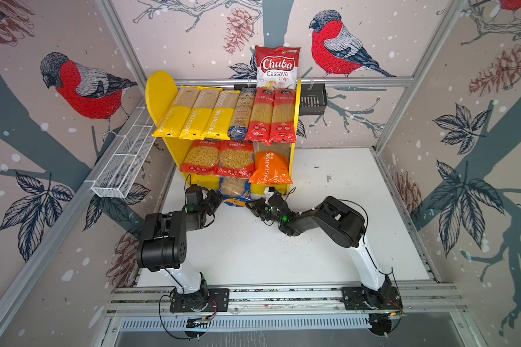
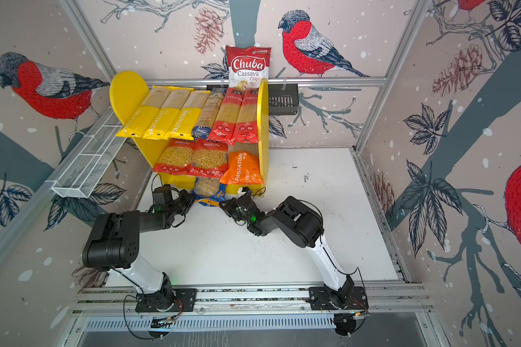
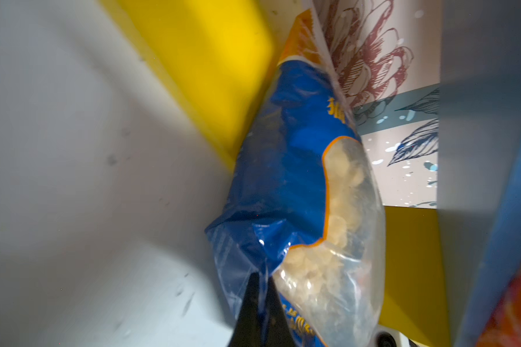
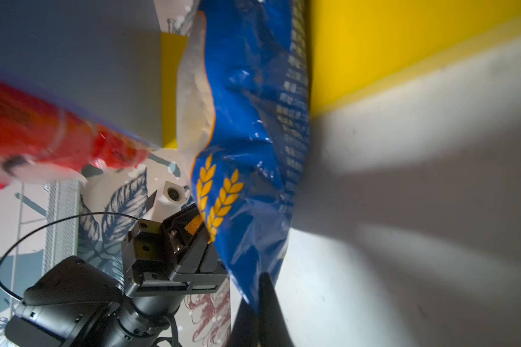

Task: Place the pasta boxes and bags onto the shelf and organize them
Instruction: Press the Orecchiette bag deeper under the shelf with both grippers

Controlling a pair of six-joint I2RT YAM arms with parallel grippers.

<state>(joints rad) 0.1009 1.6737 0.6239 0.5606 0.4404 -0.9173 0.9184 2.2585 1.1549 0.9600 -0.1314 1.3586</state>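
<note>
Nearly all of the job looks done: nine packs sit on the shelf, and the tenth, a blue macaroni bag, is the one in hand. It lies low between the two claws, its far end tucked under the shelf's lower board between the yellow side panels, its near end poking out over the desk. The left claw is pinched tight on the bag's near corner on its own side, and the right claw is closed the same way on the opposite near corner. Both wrist views show black fingertips biting the blue film. Beyond and well above the claws, the upper board carries three long yellow packs, one blue-labelled spaghetti pack and two red spaghetti packs, six in a row. Just above the claws, the lower board holds two red macaroni bags and, toward the right claw's side, one orange bag. That makes ten pasta packs in all. What seems left is to settle this last bag, since both boards look full across. Whether it is meant to stay under the lower board I cannot tell. One chips bag stands far beyond the claws, behind the shelf, and is no part of the sorting.
</note>
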